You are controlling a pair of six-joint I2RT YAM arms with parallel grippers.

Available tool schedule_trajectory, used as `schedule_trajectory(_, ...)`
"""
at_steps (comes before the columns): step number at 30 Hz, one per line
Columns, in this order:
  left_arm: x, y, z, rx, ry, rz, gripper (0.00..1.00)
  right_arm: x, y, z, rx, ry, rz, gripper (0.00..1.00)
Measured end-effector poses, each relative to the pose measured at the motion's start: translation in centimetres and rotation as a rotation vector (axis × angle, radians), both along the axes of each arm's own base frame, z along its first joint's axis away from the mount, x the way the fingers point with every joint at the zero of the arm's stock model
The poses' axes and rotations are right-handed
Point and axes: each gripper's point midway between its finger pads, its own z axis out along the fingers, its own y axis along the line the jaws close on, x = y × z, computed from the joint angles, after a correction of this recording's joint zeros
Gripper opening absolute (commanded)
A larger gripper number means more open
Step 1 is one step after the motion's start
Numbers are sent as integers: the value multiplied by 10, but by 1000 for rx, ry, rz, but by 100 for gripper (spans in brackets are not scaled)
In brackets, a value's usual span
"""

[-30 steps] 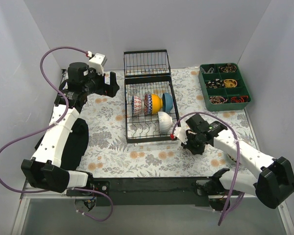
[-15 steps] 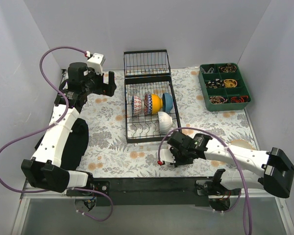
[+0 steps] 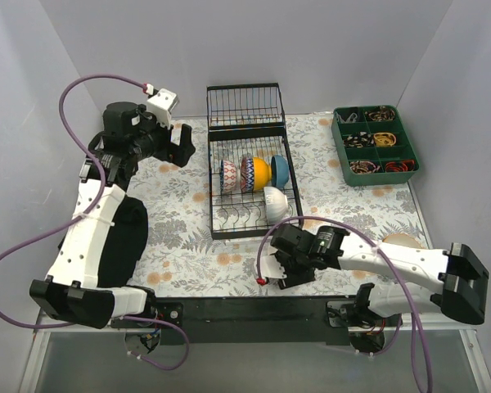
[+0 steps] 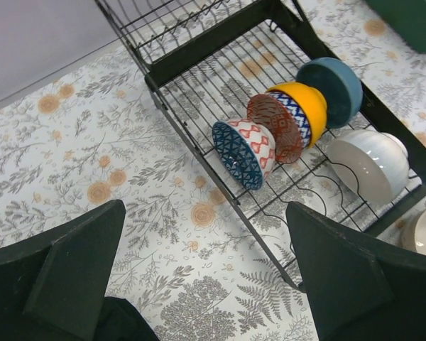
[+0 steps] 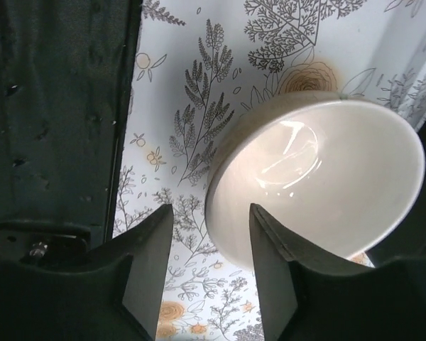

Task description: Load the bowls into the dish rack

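Five bowls stand on edge between the prongs of the black wire dish rack (image 3: pixel 211 205), so by the look of it most of the loading is done. From the left wrist view, a row of four leans together across the rack: a red-and-white diamond-patterned ceramic bowl (image 4: pixel 241 149), a dark red and blue patterned bowl (image 4: pixel 280 128), a yellow-orange bowl (image 4: pixel 309 106) and a blue bowl (image 4: pixel 334 82). A plain white ribbed bowl (image 4: pixel 366 167) sits alone one row nearer the arms. The rack's raised wire-grid end section (image 3: pixel 245 105) holds no bowl.

A glossy cream bowl (image 5: pixel 319 177) is left to load. It lies outside the rack, just beyond its near right corner, directly in front of the right gripper (image 5: pixel 209 207). The fingers are parted, and tablecloth shows between one finger and the bowl's wall, so they do not appear to pinch it.

A tan rounded shape (image 3: pixel 401 239) behind the right forearm may be another bowl; it is too hidden to tell.

The left gripper (image 4: pixel 204 209) hangs spread wide and bare over the floral tablecloth (image 3: pixel 172 213), left of the rack.

The green compartment tray (image 3: pixel 339 139) at the far right holds small coiled bits.
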Motion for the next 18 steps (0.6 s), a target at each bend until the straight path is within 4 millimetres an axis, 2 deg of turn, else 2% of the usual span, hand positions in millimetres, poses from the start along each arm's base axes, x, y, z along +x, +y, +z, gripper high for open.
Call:
schedule_trajectory(3,-6,-8,14,10,-16,-75,98,-5,-1,20,50,5,-12,68)
schedule_trajectory(5,-7,-13,22,20,-28,-125,98,-6,0,42,100,-3,-32,72)
schedule_trajectory(8,-11,-26,25,63,-30,-210,96,4,9,90,232,-29,-128,75)
schedule_trajectory(10,-21,-47,15,111,-12,-288,96,25,9,123,342,-48,-248,77)
schedule_trajectory(12,-50,-92,-5,182,30,-441,95,63,-10,162,452,-126,-447,80)
schedule_trajectory(14,-87,-136,-26,239,66,-602,94,88,-33,188,519,-210,-599,82)
schedule_trajectory(16,-123,-165,-47,288,103,-728,93,100,-53,202,553,-265,-716,82)
schedule_trajectory(18,-157,-183,-70,342,154,-821,93,108,-73,211,579,-301,-836,83)
